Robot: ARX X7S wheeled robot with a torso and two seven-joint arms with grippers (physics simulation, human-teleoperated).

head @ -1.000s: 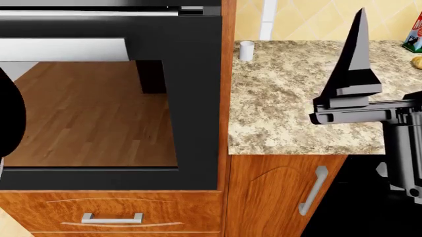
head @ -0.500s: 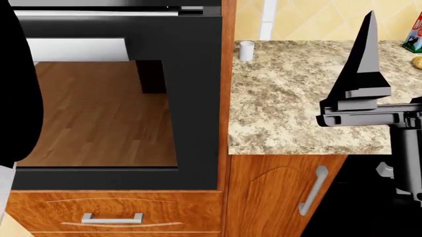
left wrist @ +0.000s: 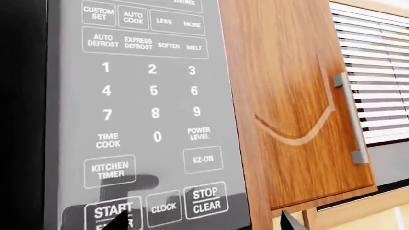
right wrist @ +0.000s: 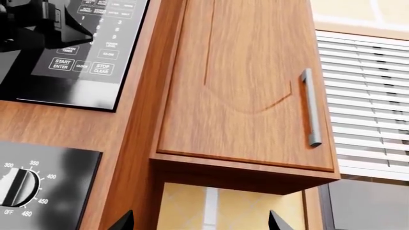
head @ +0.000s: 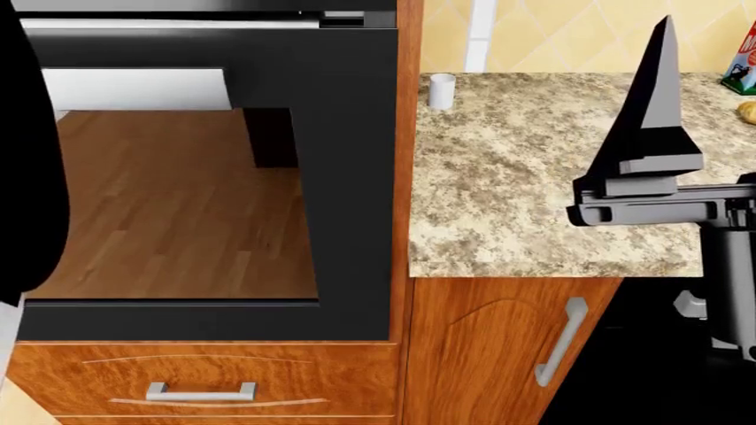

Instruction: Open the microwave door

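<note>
The microwave's grey control panel (left wrist: 147,110) fills the left wrist view, with number keys and START, CLOCK and STOP/CLEAR buttons. A dark strip (left wrist: 22,115) at the panel's side is the edge of the microwave door; it looks flush with the panel. My left gripper (left wrist: 204,225) is open just in front of the lowest buttons, one tip over START and the other past the panel's edge. The right wrist view shows that same panel (right wrist: 96,48) with the left gripper (right wrist: 38,28) before it. My right gripper (right wrist: 201,224) is open and holds nothing.
A wooden upper cabinet (left wrist: 288,96) with a metal bar handle (left wrist: 348,117) adjoins the microwave. Below are the oven dial (right wrist: 19,187), the oven's glass door (head: 177,204), a granite counter (head: 520,195) with a small white cup (head: 442,90), and a lower cabinet handle (head: 560,341).
In the head view my left arm's dark shape has risen along the left edge. The right gripper has shifted slightly to the right and up over the counter.
</note>
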